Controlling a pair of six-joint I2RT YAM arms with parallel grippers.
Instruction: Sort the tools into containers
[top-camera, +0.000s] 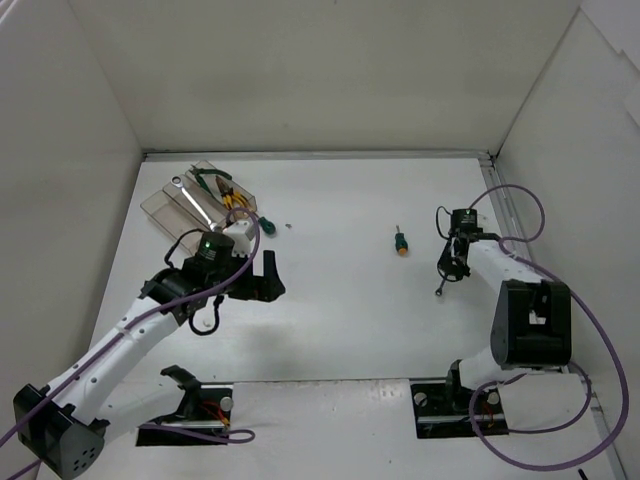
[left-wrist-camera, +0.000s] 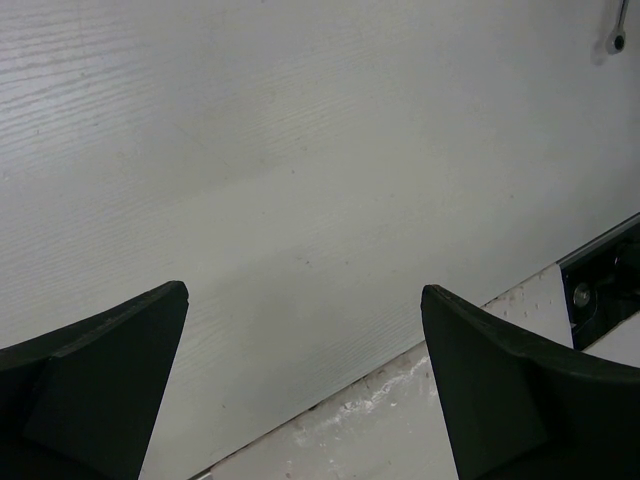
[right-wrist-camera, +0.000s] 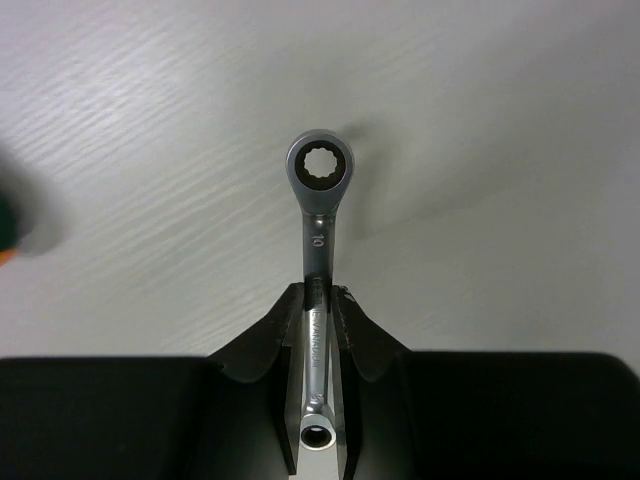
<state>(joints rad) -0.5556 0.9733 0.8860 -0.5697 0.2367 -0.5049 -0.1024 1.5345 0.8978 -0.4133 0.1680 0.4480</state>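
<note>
Black right gripper (right-wrist-camera: 318, 300) pinches a slim silver ring wrench (right-wrist-camera: 318, 190) by its shank over the white desk (right-wrist-camera: 150, 120), well apart from the clear plastic bins (top-camera: 200, 205) at far left. A firm, level carry past the orange-green stubby screwdriver (top-camera: 400, 241) seems wise; the left gripper (left-wrist-camera: 305, 290) gapes wide, empty.

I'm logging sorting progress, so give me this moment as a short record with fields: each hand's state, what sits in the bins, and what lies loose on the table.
left hand: open, empty, over the bare white table
right hand: shut on a silver ring-end wrench, ring end towards the table
clear plastic bins: far left; hold a second silver wrench and yellow-handled pliers
loose: orange-and-green stubby screwdriver mid-table; dark green screwdriver beside the bins
</note>
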